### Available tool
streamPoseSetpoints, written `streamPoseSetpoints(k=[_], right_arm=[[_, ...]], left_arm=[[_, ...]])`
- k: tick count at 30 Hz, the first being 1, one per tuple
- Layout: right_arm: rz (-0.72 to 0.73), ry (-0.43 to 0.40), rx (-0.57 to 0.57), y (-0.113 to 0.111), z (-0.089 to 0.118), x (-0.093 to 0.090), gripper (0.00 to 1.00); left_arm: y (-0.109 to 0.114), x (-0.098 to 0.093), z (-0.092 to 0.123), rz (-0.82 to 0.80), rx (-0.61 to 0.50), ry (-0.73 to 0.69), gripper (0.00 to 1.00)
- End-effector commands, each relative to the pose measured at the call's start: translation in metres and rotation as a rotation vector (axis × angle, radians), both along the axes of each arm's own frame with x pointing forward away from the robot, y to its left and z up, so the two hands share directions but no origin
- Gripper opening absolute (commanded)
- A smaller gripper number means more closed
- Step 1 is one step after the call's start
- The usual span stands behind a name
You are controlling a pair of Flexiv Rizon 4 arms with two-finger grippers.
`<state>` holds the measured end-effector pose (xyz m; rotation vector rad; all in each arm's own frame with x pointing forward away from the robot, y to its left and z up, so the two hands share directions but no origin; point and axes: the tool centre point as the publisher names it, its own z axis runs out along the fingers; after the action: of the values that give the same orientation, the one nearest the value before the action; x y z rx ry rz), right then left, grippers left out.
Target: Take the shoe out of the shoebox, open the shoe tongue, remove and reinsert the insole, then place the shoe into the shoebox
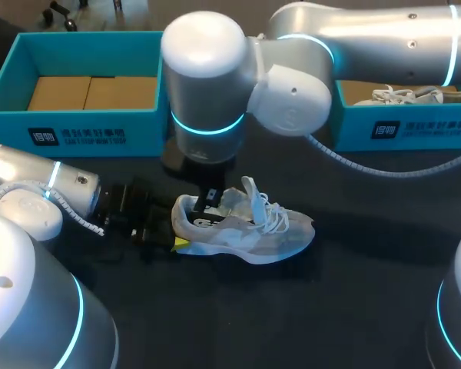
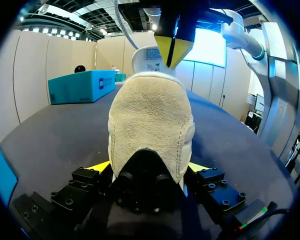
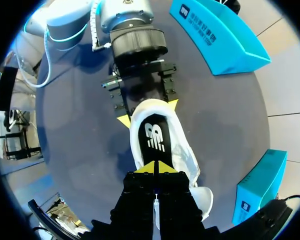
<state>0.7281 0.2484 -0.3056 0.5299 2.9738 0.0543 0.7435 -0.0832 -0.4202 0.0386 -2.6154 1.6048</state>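
Observation:
A pale grey and white shoe (image 1: 246, 231) lies on the dark table, its toe pointing right and its laces loose. My left gripper (image 1: 177, 227) is at the heel, one yellow-tipped finger pressed to each side of it (image 2: 149, 167). The right wrist view shows the same hold, the left gripper (image 3: 148, 113) clasping the heel of the shoe (image 3: 182, 150). The black insole (image 3: 155, 136) with a white logo lies inside the shoe. My right gripper (image 3: 155, 167) hangs just over the shoe's opening, its tips together with nothing between them; it also shows above the heel (image 2: 172, 50).
A teal shoebox (image 1: 77, 127) with a brown cardboard floor stands at the back left. A second teal box (image 1: 415, 131) at the back right holds another white shoe (image 1: 407, 96). My right arm's cable (image 1: 384, 171) loops over the table behind the shoe.

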Motion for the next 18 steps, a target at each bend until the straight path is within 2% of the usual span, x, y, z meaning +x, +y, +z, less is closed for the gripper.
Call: streamPoseSetpoints(k=[1, 12, 18], right_arm=[[0.002, 0.0, 0.008, -0.0035, -0.0002, -0.0005, 0.0], [0.002, 0.0, 0.008, -0.0035, -0.0002, -0.0005, 0.0], [0.052, 0.027, -0.024, -0.0084, -0.0039, 0.0039, 0.0]], left_arm=[[0.0008, 0.0003, 0.0, -0.002, 0.002, 0.001, 0.0], [0.0008, 0.0003, 0.0, -0.002, 0.002, 0.001, 0.0], [0.0008, 0.0003, 0.0, -0.002, 0.002, 0.001, 0.0]])
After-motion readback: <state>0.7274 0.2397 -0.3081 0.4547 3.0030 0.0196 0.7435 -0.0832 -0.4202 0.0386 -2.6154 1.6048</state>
